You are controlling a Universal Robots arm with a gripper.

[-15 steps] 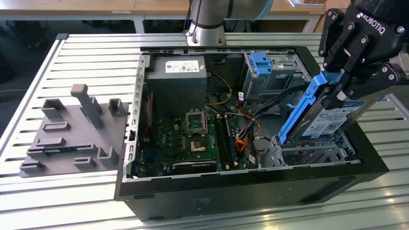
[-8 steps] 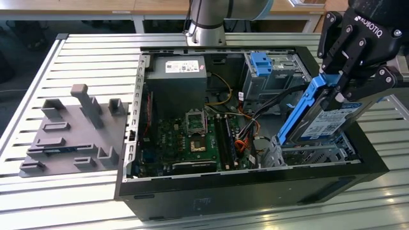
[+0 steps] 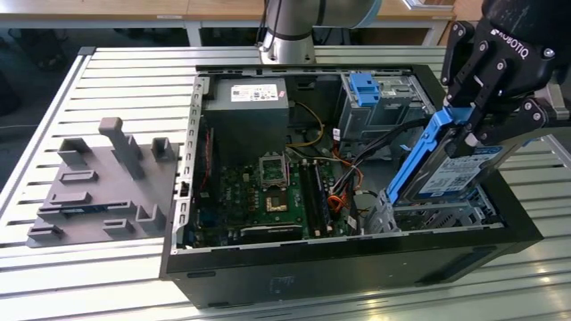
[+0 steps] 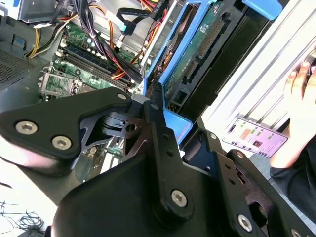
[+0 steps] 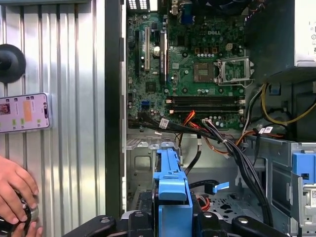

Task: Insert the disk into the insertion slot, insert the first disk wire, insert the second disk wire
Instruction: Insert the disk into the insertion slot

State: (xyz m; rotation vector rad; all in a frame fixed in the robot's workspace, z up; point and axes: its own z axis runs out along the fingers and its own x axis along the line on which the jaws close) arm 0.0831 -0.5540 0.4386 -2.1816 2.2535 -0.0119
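My gripper (image 3: 475, 132) is shut on the disk (image 3: 446, 167), a silver-grey drive with a white label in a bright blue carrier. The drive hangs tilted, lower end down, just above the insertion slot (image 3: 437, 215), a perforated metal cage in the open computer case's near right corner in the exterior view. In the first wrist view the blue carrier (image 5: 170, 182) stands edge-on between my gripper's (image 5: 173, 219) black fingers, with the cage's metal (image 5: 143, 160) under it. The second wrist view shows the drive's underside (image 4: 197, 49). Loose black cables (image 5: 232, 148) run beside the cage.
Motherboard (image 3: 267, 194) and power supply (image 3: 245, 114) lie in the case. A taller grey bay with a blue latch (image 3: 366, 90) stands behind the cage. A grey fixture plate (image 3: 98, 180) lies at the exterior view's left. A phone (image 5: 24, 112) and a hand (image 5: 15, 192) rest outside the case.
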